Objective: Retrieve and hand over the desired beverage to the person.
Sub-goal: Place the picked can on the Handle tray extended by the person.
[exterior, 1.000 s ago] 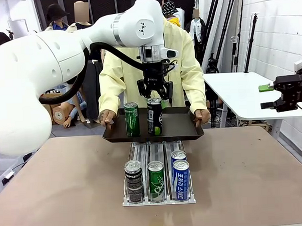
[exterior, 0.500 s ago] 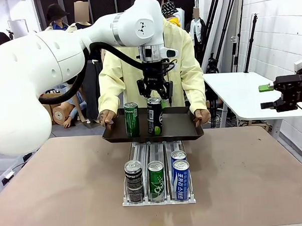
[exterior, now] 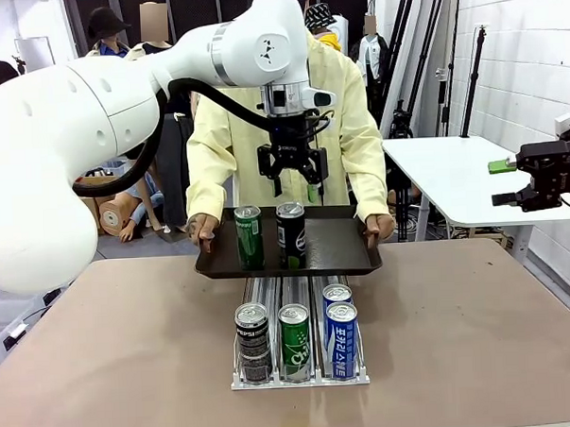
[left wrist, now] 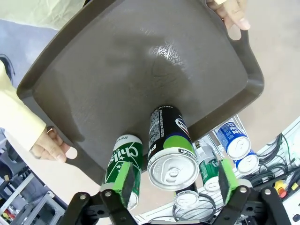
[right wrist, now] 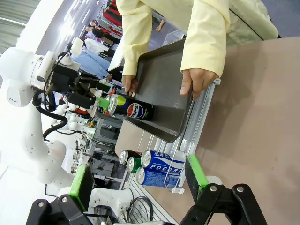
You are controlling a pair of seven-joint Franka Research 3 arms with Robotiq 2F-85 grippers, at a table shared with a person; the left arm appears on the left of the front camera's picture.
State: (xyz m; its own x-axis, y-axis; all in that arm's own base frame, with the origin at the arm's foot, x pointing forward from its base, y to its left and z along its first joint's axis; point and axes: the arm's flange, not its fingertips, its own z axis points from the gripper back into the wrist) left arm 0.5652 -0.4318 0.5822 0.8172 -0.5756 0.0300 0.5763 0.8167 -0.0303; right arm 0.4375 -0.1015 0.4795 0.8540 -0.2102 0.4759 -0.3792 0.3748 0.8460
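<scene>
The left tool (exterior: 292, 180) hangs above the dark tray (exterior: 343, 249) with its jaws spread wide and nothing between them; in the left wrist view its green pads (left wrist: 125, 176) stand on either side of the black can (left wrist: 169, 150) without touching it. That black can (exterior: 291, 235) stands upright on the tray, just beside a green can (exterior: 249, 237) that also stands upright there. The person (exterior: 347, 107), in a pale-yellow shirt, stands at the far side of the table (exterior: 480, 347) and holds the tray by both ends, one hand (exterior: 202, 228) at each side, the other hand (exterior: 378, 224) gripping the opposite rim. The tray is held above the far end of a clear dispenser rack (exterior: 301, 373) that rests on the table. At the rack's near end stand a black can with a silver top (exterior: 253, 340), a green can (exterior: 294, 341) and two blue cans (exterior: 340, 334) in its lanes. The right tool (exterior: 511, 183) is off at the right side, well apart from the tray; in the right wrist view its green pads (right wrist: 195, 174) stand wide apart with nothing held.
</scene>
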